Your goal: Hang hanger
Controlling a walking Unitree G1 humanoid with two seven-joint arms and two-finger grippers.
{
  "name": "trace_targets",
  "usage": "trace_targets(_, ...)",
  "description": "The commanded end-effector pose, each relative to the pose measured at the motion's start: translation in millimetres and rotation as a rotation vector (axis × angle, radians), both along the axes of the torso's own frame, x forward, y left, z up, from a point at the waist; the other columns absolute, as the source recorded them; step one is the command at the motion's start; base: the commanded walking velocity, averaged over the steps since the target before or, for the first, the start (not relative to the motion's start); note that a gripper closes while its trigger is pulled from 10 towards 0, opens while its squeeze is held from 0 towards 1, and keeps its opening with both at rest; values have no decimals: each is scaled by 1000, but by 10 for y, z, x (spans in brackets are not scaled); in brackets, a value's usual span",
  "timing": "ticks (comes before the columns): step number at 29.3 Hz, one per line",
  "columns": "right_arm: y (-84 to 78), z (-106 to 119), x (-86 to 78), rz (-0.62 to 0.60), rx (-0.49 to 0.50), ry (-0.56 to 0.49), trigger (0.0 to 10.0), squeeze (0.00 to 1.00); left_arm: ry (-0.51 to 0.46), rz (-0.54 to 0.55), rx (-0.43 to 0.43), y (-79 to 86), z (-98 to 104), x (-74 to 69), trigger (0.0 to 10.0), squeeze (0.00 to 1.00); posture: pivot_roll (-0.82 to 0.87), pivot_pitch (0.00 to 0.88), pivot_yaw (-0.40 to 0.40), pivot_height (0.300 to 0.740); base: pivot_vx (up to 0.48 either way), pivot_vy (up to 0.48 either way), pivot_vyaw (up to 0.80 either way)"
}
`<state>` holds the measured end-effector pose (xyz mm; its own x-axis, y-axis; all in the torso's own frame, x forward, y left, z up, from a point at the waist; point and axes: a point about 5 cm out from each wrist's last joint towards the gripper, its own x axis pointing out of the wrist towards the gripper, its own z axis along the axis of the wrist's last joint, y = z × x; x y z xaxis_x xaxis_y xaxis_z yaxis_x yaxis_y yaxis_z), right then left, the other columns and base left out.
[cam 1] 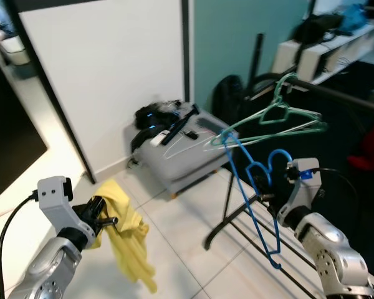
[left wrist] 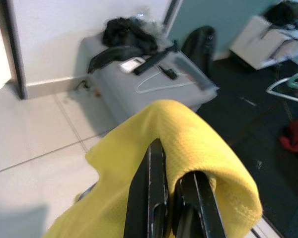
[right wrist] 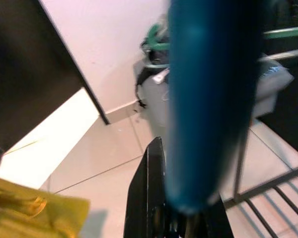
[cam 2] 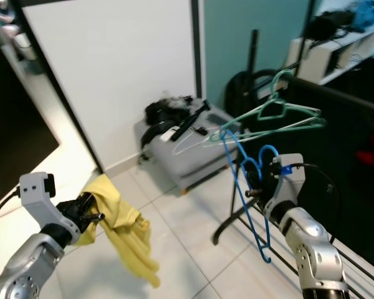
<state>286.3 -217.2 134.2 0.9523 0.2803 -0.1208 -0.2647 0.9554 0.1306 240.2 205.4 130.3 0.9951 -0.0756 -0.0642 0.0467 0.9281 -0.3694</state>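
Over on the left, the left claw (cam 1: 103, 215) is clamped on a yellow cloth (cam 1: 128, 240), which droops toward the tiled floor (cam 1: 181, 249), kept clear of the work. Its wrist view shows the fabric folded over both fingers (left wrist: 151, 198). Past the grey ottoman (cam 1: 177, 156), the right claw (cam 1: 265, 187) pinches the blue hanger (cam 1: 252, 187) just below its hook, seemingly to lift it toward the rail (cam 1: 343, 93) where a green hanger (cam 1: 280, 118) hangs. The right wrist view reveals blurred blue plastic.

left gripper (left wrist: 171, 198): fingers pinched on yellow cloth (left wrist: 188, 148) draped over them | grey ottoman (left wrist: 139, 84): 12 o'clock, on tiled floor (left wrist: 35, 144) | black backpack (left wrist: 201, 44): 1 o'clock
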Motion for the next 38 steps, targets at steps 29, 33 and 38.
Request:
trace_targets(29, 13, -6, 30, 39, -8, 8, 10000, 0, -18, -87, -24, -99, 59, 24, 10000, 0, -67, 25, 6, 740, 0, 0, 775)
trace_targets(33, 10, -4, 29, 40, -9, 7, 10000, 0, -21, -111, -24, -118, 68, 21, 10000, 0, -69, 25, 3, 740, 0, 0, 775)
trace_targets(38, -1, -7, 21, 35, -5, 6, 10000, 0, -19, -120, -22, -137, 67, 24, 10000, 0, -71, 26, 16, 740, 0, 0, 774)
